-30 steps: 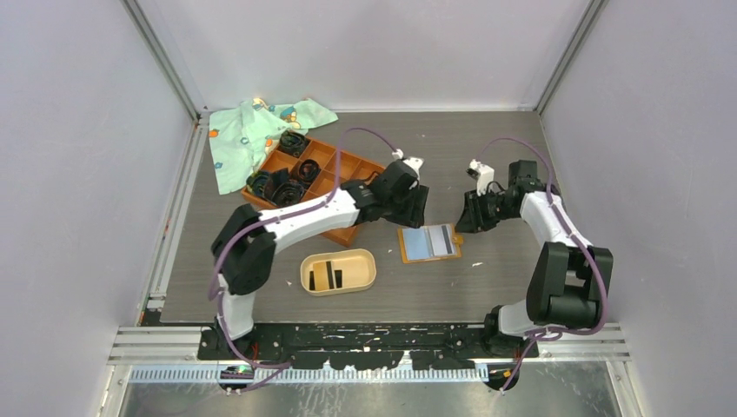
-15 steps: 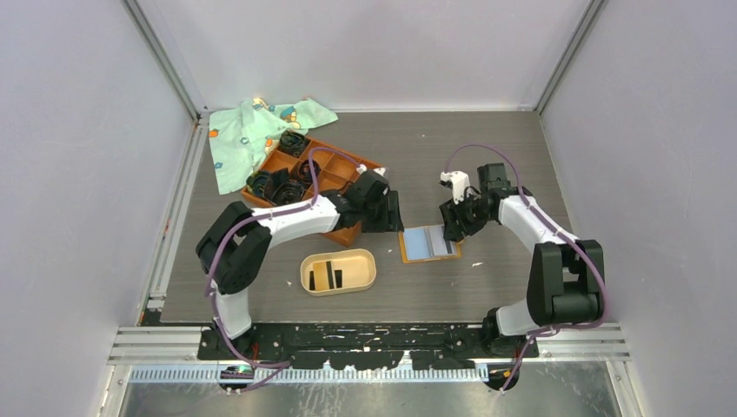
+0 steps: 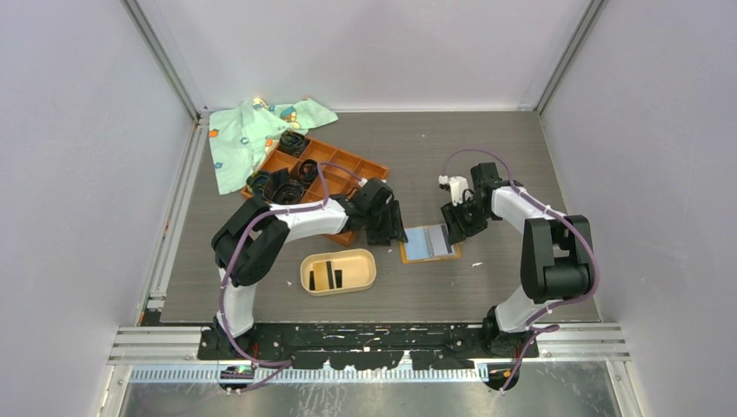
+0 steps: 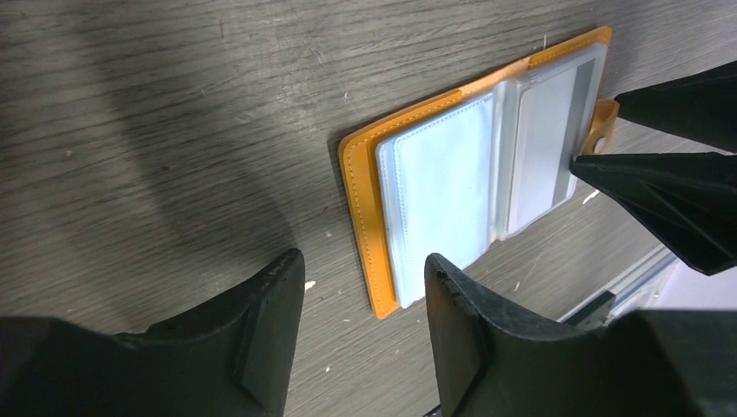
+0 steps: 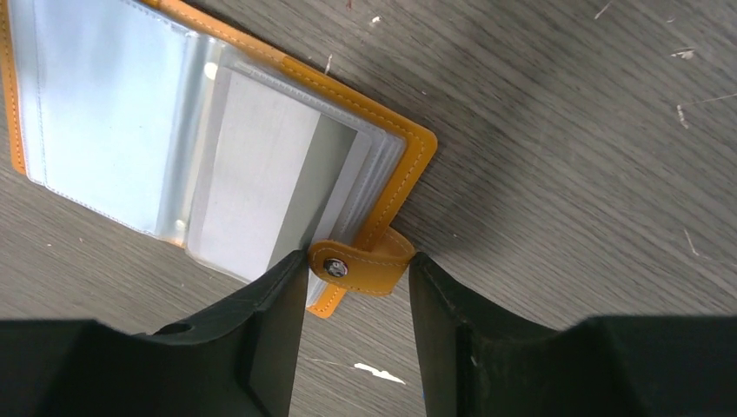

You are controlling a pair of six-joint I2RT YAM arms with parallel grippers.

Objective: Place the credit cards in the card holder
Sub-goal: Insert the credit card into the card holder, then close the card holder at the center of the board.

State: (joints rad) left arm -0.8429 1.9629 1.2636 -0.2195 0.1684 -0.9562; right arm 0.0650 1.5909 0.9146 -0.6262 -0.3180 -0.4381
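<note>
Several cards (image 3: 337, 277) lie in beige tray | another seems sleeved in wallet (image 4: 434, 187) nearby | left gripper (image 4: 363, 269) and right gripper (image 5: 358, 265) part-open, empty, flanking wallet, right straddling snap tab (image 5: 365, 265) | card likely light, stiff, slick: pinch exposed edge, slide out

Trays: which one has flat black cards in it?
The small beige oval tray in front; the big orange grid tray behind holds coiled black bands.

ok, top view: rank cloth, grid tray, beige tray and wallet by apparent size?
1-2. green cloth and orange grid tray: too close to call, as the tray is partly hidden.
3. beige tray.
4. orange wallet.
</note>
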